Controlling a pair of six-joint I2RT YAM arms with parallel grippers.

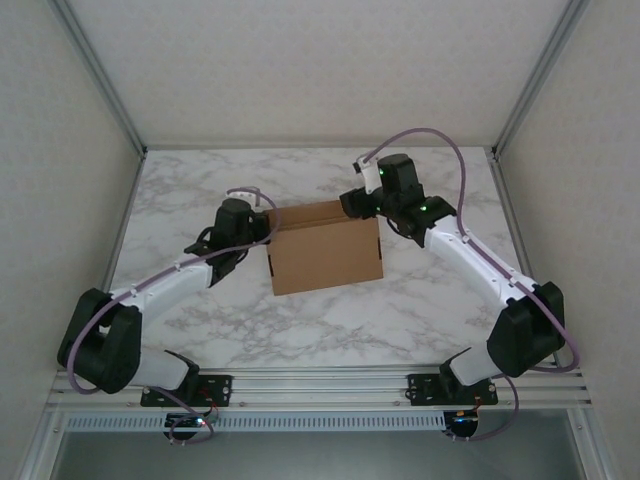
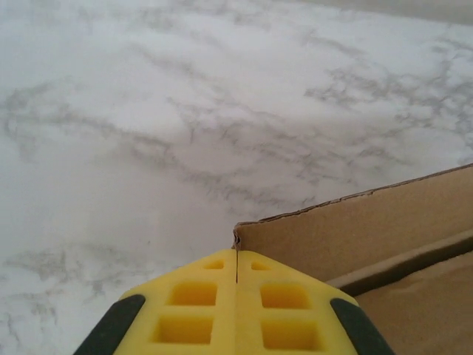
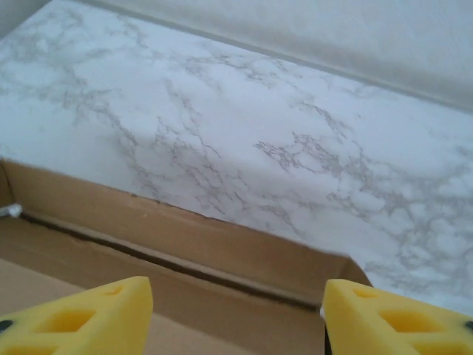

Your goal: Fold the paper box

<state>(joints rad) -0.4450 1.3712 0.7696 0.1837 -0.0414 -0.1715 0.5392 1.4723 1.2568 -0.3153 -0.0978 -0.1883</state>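
The paper box (image 1: pixel 325 248) lies at the middle of the table, plain brown, its lid panel facing up. My left gripper (image 1: pixel 262 232) is at its left far corner. In the left wrist view its yellow fingers (image 2: pixel 192 303) are pressed together, and the gripper's tip (image 2: pixel 236 255) touches the upright corner of the box wall (image 2: pixel 369 229). My right gripper (image 1: pixel 360 205) hangs over the box's far right corner. It stands open (image 3: pixel 236 288), with the box's back wall (image 3: pixel 185 244) and a dark seam showing between its yellow fingers (image 3: pixel 111 310).
The white marble table (image 1: pixel 200 190) stretches round the box on all sides. Metal frame posts (image 1: pixel 100 75) and pale walls close in the left, right and back. The arm bases sit on the rail (image 1: pixel 320 385) at the near edge.
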